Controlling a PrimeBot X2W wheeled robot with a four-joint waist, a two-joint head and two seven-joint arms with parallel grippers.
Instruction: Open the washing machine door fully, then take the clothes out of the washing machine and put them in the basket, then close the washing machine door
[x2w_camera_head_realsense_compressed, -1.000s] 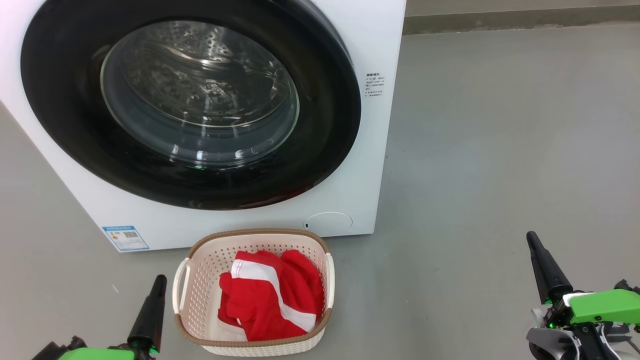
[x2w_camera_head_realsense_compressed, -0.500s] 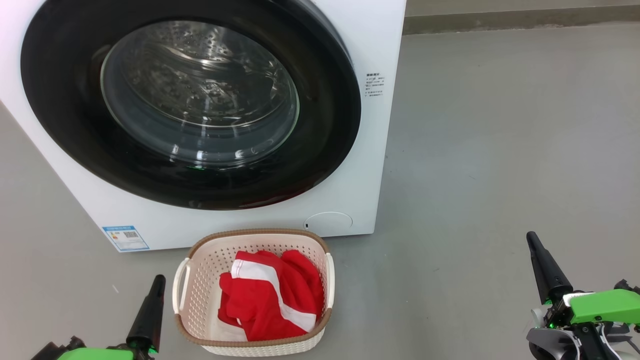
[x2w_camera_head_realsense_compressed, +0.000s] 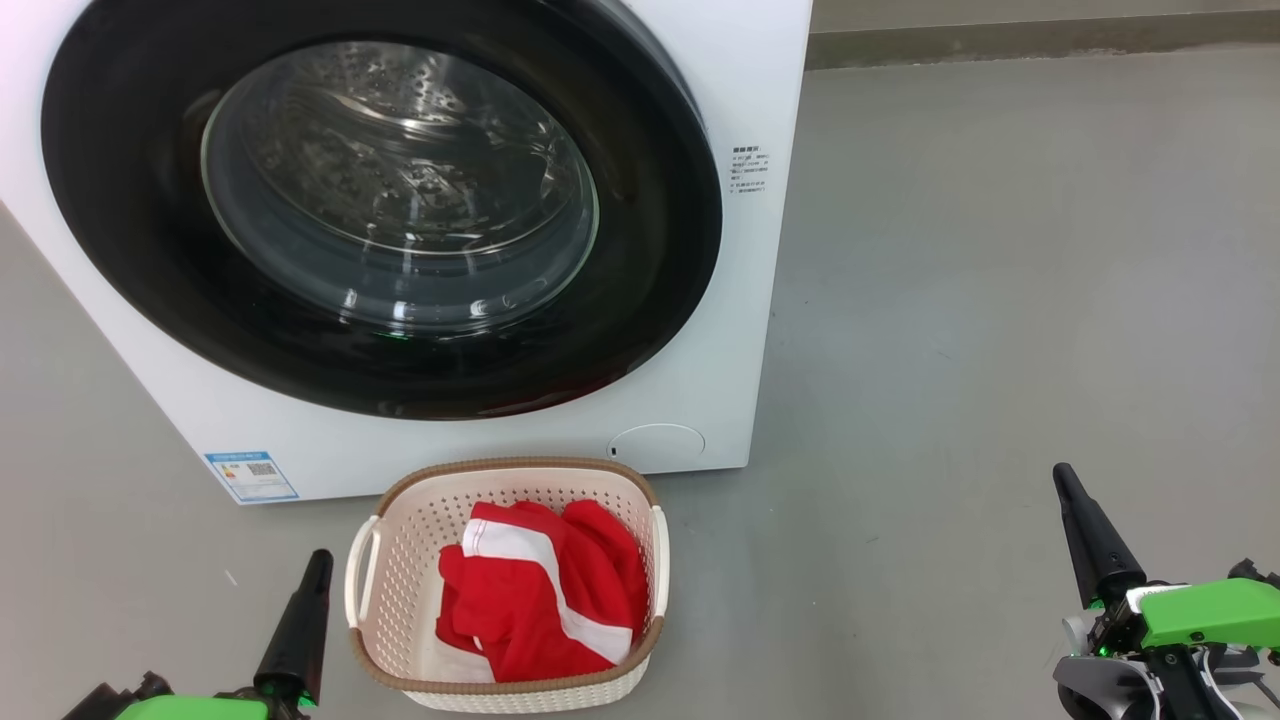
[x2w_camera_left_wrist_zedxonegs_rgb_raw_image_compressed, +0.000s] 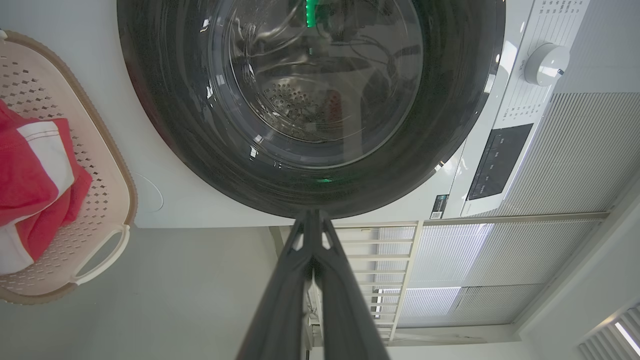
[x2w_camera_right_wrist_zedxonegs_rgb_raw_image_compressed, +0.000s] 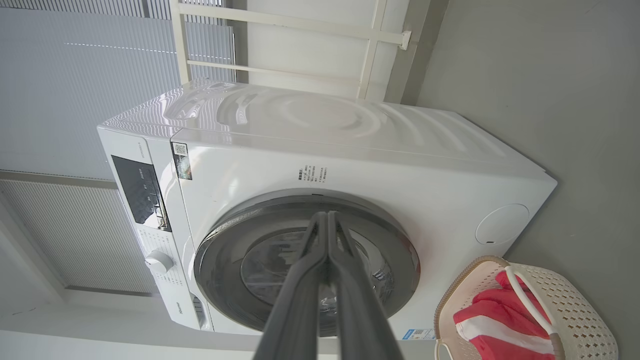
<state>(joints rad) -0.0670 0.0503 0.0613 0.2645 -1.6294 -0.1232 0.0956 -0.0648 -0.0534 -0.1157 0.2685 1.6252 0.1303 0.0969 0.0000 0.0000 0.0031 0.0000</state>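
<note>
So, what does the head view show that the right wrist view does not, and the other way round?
From the head view: the left gripper, shut, beside the basket. From the right wrist view: the control panel, the dial and the flat top of the washing machine. Both: the washing machine door, shut, the clothes lying in the basket, and the right gripper, shut.

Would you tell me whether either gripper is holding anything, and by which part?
Nothing is held; the left gripper and the right gripper are both shut, empty.
</note>
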